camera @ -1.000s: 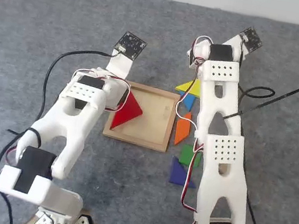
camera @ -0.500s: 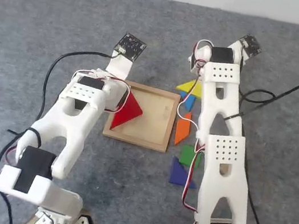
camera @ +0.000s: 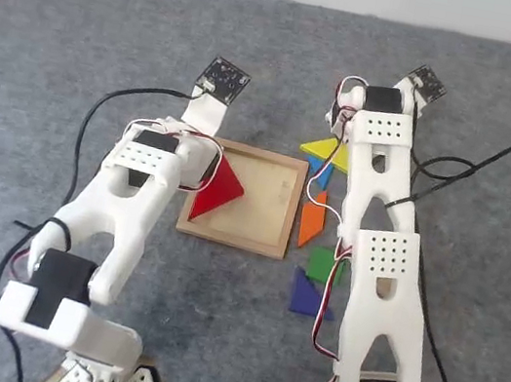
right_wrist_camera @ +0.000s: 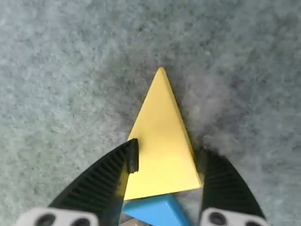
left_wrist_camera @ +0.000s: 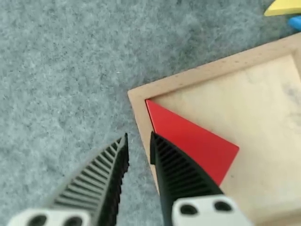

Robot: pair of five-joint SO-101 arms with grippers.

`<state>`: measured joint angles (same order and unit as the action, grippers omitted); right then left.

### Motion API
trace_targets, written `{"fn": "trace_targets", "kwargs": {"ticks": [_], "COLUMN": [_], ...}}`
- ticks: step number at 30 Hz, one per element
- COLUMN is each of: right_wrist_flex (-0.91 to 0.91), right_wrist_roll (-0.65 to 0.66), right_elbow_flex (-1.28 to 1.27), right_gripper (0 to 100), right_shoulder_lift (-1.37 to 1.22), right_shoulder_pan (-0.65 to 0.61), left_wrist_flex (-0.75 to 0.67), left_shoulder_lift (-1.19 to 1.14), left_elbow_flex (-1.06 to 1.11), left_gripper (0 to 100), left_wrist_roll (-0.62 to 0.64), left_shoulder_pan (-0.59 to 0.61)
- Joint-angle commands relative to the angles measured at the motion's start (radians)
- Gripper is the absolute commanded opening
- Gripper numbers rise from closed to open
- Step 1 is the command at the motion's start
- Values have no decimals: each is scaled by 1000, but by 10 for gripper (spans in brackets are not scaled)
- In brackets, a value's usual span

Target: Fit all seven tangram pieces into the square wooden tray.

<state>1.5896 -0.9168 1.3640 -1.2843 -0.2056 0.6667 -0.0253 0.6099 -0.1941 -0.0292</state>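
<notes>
The square wooden tray (camera: 256, 243) lies on the grey carpet with a red triangle (camera: 220, 188) in its left half. My left gripper (left_wrist_camera: 138, 140) hovers over the tray's rim (left_wrist_camera: 197, 75) at a corner beside the red triangle (left_wrist_camera: 193, 141); it is open by a narrow gap and holds nothing. My right gripper (right_wrist_camera: 168, 160) is open, one finger on each side of the wide end of the yellow triangle (right_wrist_camera: 162, 150), which lies flat on the carpet. A blue piece (right_wrist_camera: 155, 212) touches the yellow one between the fingers.
Right of the tray, partly under the right arm, lie the yellow triangle (camera: 322, 149), a blue piece (camera: 321, 171), an orange piece (camera: 312, 219), a green piece (camera: 321, 262) and a purple piece (camera: 307, 294). Black cables trail beside both arms.
The right arm has lowered over the yellow triangle. The left arm and the red triangle have stayed in place.
</notes>
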Motion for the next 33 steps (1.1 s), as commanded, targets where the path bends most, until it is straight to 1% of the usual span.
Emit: {"fn": "trace_targets", "kwargs": {"ticks": [1,3,6,9,10,12,13,15,18,20,21,23,26,30,33], "right_wrist_flex": [114,189,206,209,211,213,211,209,196,147,124,58,-111,-317,-418], "right_wrist_roll": [20,48,123,230,285,439,535,772,1163,1366,1421,1476,1485,1485,1485], "right_elbow_flex": [8,46,40,-18,-46,-114,-149,-235,-374,-446,-476,-516,-552,-552,-552], "right_gripper": [245,247,224,187,181,180,180,180,178,177,178,177,177,169,84], "right_shoulder_lift": [5,31,64,133,173,283,351,495,677,739,751,743,679,549,452], "right_shoulder_pan": [-35,-39,-27,-7,2,28,44,81,127,140,142,128,97,56,30], "left_wrist_flex": [-15,-15,-15,-15,-15,-15,-15,-17,-18,-17,-15,-6,23,-31,-94], "left_shoulder_lift": [20,20,20,20,20,20,20,20,20,20,21,28,74,195,316], "left_elbow_flex": [-12,-12,-12,-13,-13,-13,-13,-12,-12,-12,-12,-7,24,166,283], "left_gripper": [83,83,83,83,83,83,83,83,83,83,83,82,58,57,58], "left_wrist_roll": [-6,-6,-6,-6,-6,-6,-6,-6,-6,-3,-2,0,0,-5,-8], "left_shoulder_pan": [9,9,9,9,9,9,9,9,9,9,9,11,28,31,34]}}
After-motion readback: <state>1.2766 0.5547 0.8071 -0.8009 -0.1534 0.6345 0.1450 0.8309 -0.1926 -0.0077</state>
